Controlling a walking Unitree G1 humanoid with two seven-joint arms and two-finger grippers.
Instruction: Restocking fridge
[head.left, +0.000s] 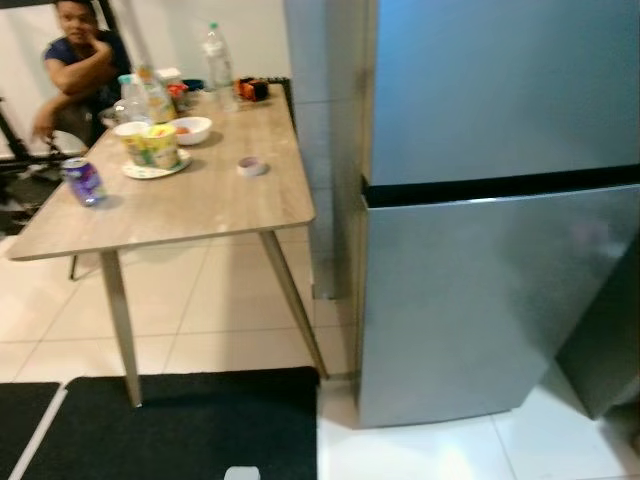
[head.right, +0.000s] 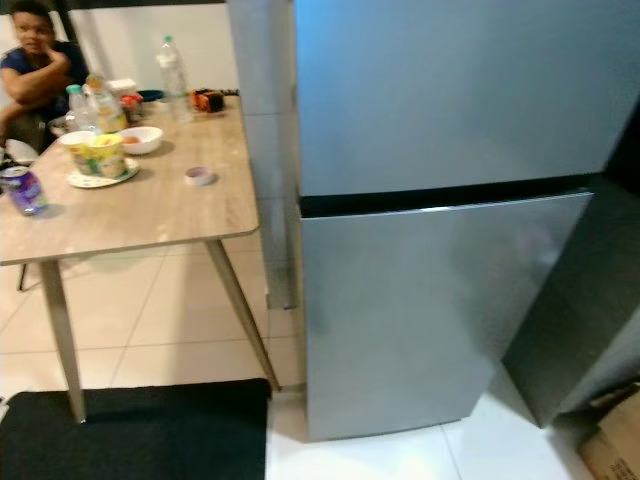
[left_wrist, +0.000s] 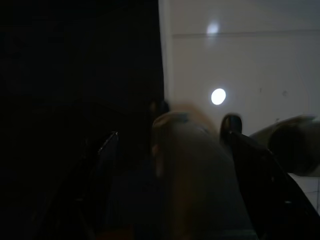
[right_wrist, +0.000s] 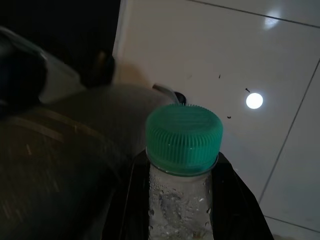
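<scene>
Right wrist view: my right gripper (right_wrist: 182, 200) clamped on green-capped water bottle (right_wrist: 182, 150).
Wet, probably slippery, weighty; hold mid-body, between fingers. Left gripper (left_wrist: 170, 165): state unreadable.

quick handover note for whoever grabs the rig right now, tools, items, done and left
Right tool: shut on a clear bottle with a green cap, hanging low over the white floor tiles.
Left tool: a rounded object sits between its fingers; that view is too dark to name it or judge the grip.
Fridge: straight ahead, both doors closed.
Table on the left still carries a purple can, a tall bottle, a noodle cup and a bowl; a person sits behind it.
Done: bottle picked up.
Left: open the fridge, put the bottle inside.
</scene>
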